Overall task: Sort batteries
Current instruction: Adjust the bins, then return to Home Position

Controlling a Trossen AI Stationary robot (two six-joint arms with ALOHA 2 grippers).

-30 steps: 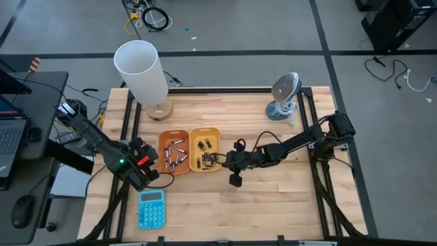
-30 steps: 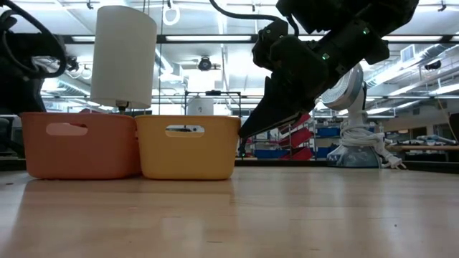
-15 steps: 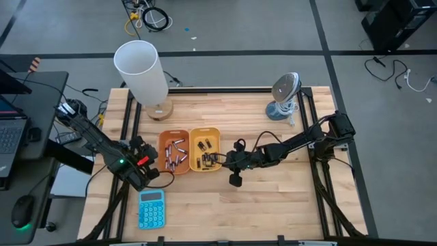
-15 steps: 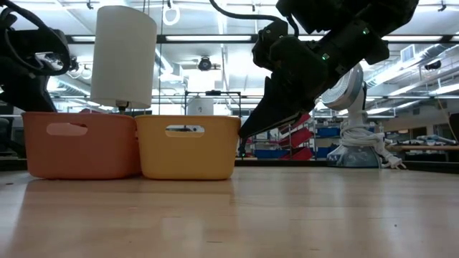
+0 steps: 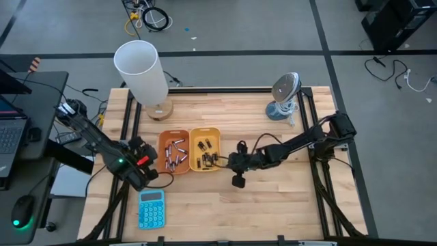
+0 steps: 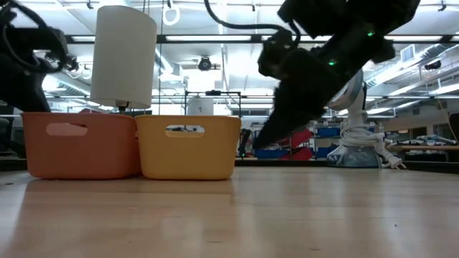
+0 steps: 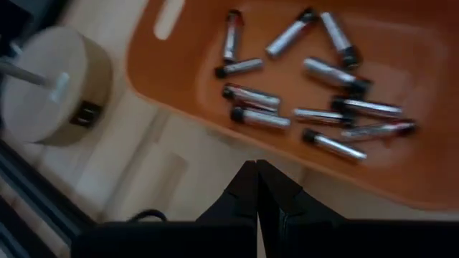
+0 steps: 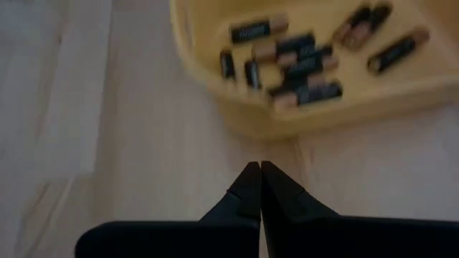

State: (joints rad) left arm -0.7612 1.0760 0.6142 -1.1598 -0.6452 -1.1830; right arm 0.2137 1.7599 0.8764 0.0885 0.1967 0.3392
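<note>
The right jaws (image 5: 224, 162) have backed slightly off the yellow tray (image 5: 204, 134), closed and empty, while the left jaws (image 5: 158, 166) wait closed beside the orange tray (image 5: 164, 137).

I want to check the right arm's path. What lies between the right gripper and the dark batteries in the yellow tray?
In the right wrist view, the right gripper, jaws shut, faces bare table, then the yellow tray wall; the dark batteries lie just behind it.

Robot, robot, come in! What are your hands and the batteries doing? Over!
Left gripper shut, empty, beside orange tray. Right gripper shut, empty, beside yellow tray. Silver batteries in orange, dark batteries in yellow. Nothing blocking.
</note>
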